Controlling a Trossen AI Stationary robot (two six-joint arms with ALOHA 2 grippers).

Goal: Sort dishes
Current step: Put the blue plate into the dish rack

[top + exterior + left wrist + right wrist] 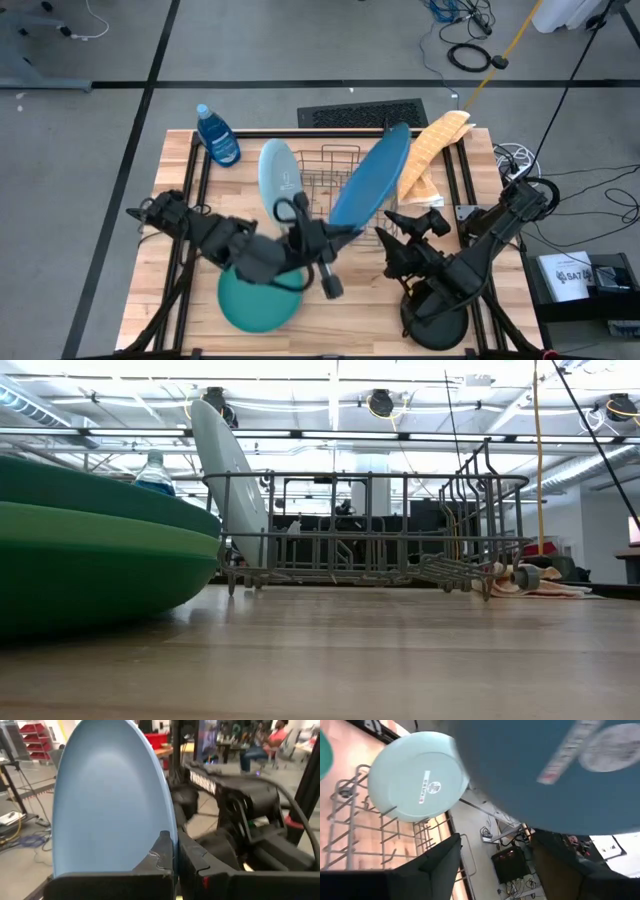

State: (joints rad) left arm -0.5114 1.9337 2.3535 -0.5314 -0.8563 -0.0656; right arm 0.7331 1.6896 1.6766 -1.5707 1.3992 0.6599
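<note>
Rack [335, 170] holding one light blue plate [279, 178]; blue plate [370, 178] pinched in shut left gripper [318, 235], beside half-open, empty right gripper [400, 225]. Teal stack [255, 297] below, unsorted.

The wooden table [160, 240] bears a wire rack [335, 175], soap bottle [217, 136], stacked teal plates [255, 300], perhaps a cloth [432, 150].

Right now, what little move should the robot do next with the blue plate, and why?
Probably lower the blue plate into the grey rack. The left gripper has its jaws shut on it, tilted above the rack, where the light blue plate already stands.
</note>
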